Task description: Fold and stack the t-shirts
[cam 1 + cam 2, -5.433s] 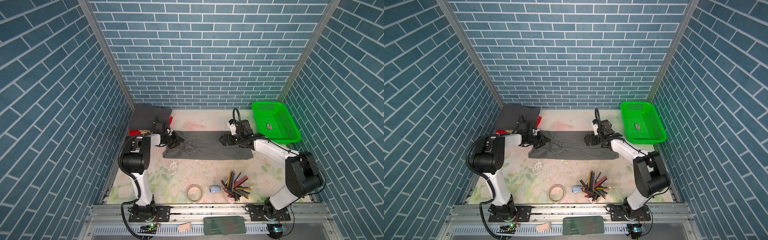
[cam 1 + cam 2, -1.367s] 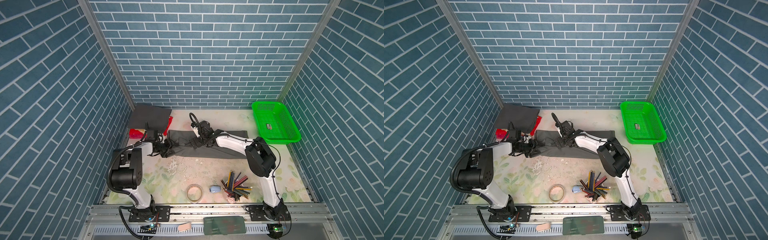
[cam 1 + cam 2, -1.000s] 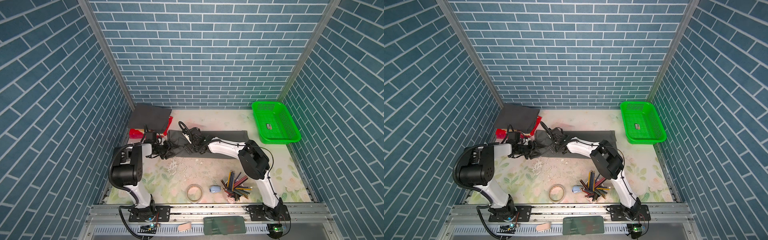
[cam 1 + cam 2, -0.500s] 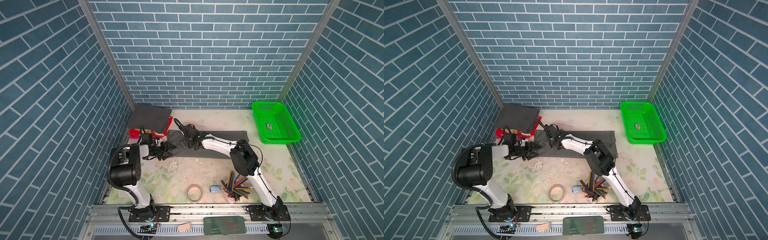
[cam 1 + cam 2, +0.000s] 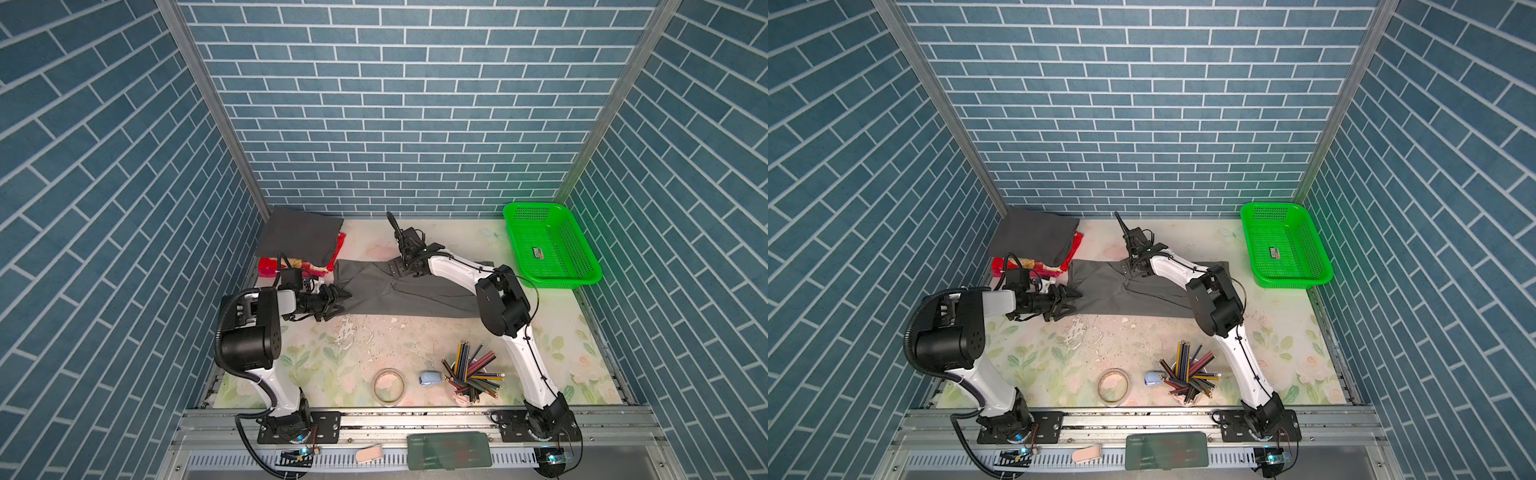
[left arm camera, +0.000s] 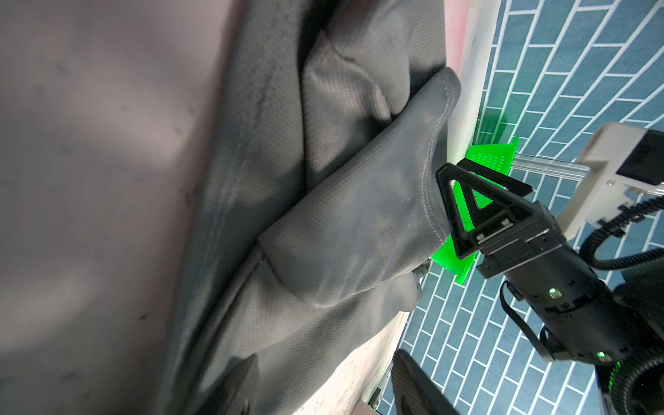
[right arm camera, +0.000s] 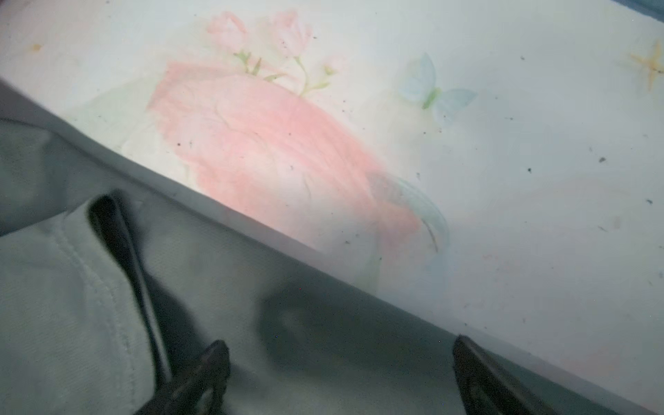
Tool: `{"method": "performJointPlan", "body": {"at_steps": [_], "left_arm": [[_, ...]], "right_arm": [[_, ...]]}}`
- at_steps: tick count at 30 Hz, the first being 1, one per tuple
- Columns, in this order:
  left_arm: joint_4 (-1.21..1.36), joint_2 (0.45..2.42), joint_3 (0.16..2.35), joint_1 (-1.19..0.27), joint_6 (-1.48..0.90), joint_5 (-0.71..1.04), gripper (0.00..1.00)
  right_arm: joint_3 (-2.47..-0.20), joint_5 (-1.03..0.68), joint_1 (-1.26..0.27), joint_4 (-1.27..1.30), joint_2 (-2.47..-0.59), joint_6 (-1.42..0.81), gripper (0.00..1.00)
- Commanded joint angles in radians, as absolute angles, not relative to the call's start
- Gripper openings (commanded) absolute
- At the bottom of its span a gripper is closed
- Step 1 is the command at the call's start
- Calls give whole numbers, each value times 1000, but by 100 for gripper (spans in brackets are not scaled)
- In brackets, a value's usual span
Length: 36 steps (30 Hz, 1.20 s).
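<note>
A mid-grey t-shirt (image 5: 415,293) (image 5: 1142,291) lies as a long rumpled band across the back of the table, with a flap folded over its middle. The darker charcoal t-shirt (image 5: 299,237) (image 5: 1034,239) sits folded at the back left corner. My left gripper (image 5: 343,302) (image 5: 1073,303) lies low at the grey shirt's left end, open, the cloth (image 6: 323,233) spread in front of it. My right gripper (image 5: 405,270) (image 5: 1133,268) (image 7: 341,381) hovers open over the shirt's far edge (image 7: 251,287), holding nothing. The left wrist view shows it (image 6: 467,212) beside the folded flap.
A green mesh basket (image 5: 548,245) stands at the back right. A red package (image 5: 270,268) lies under the charcoal shirt. Near the front are a cup of coloured pencils (image 5: 471,372), a tape ring (image 5: 388,384) and a small blue object (image 5: 430,378).
My right gripper has drawn back to the right from the shirt's left part, along the far edge. The left gripper has shifted slightly left. The shirt lies as before.
</note>
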<state>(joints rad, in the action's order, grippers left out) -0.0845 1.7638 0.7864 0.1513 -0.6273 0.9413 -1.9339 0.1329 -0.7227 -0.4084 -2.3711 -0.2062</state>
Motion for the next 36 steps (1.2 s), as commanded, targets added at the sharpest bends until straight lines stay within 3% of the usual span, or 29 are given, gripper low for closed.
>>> {"method": "performJointPlan", "body": {"at_steps": [1, 15, 26, 36], "left_arm": [[-174, 1816, 748, 173, -598, 789, 62], [-221, 1804, 761, 193, -563, 756, 62], [-261, 1773, 770, 204, -536, 727, 62], [-283, 1717, 788, 211, -506, 676, 63]], "right_arm": [[-1937, 70, -740, -433, -2311, -252, 98], [-1627, 19, -801, -278, -2104, -187, 98], [-1758, 146, -783, -408, -2272, -232, 98], [-1719, 98, -759, -379, -2200, -187, 98]]}}
